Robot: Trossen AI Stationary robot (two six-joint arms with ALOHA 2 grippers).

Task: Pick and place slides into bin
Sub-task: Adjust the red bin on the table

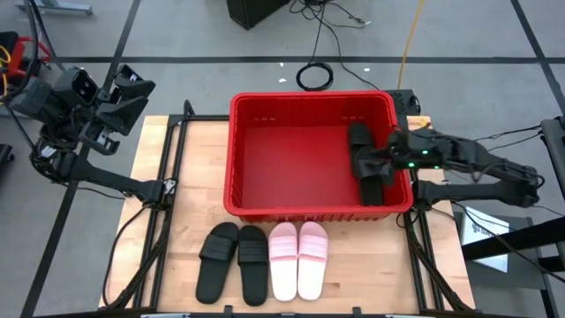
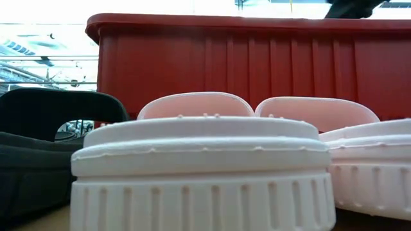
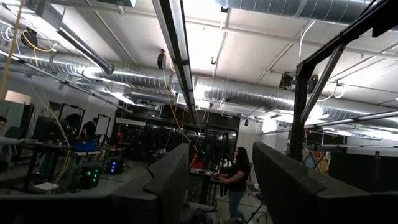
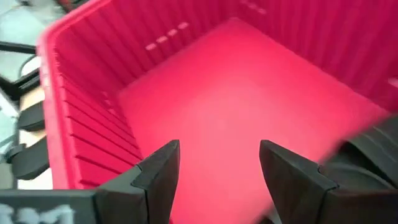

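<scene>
— Where the right arm reaches over the large rectangular bright red plastic bin, what does its gripper show?

— It hangs inside the bin at the right-hand wall, and the right wrist view shows its two dark fingers spread apart with only the red floor between them, holding nothing.

— And the slides?

— One black open-toed slip-on slide lies in the bin against that right wall, just beside the gripper; one dark edge of it shows in the right wrist view too. On the pale wooden bench, in front of the bin, four more stand in a row: a black pair on the left, a pale pink pair touching it on the right.

— The other arm?

— The left gripper is raised off the bench's far left corner, well apart from the slides. Its fingers are parted and empty, pointing at the room's ceiling ducts.
</scene>
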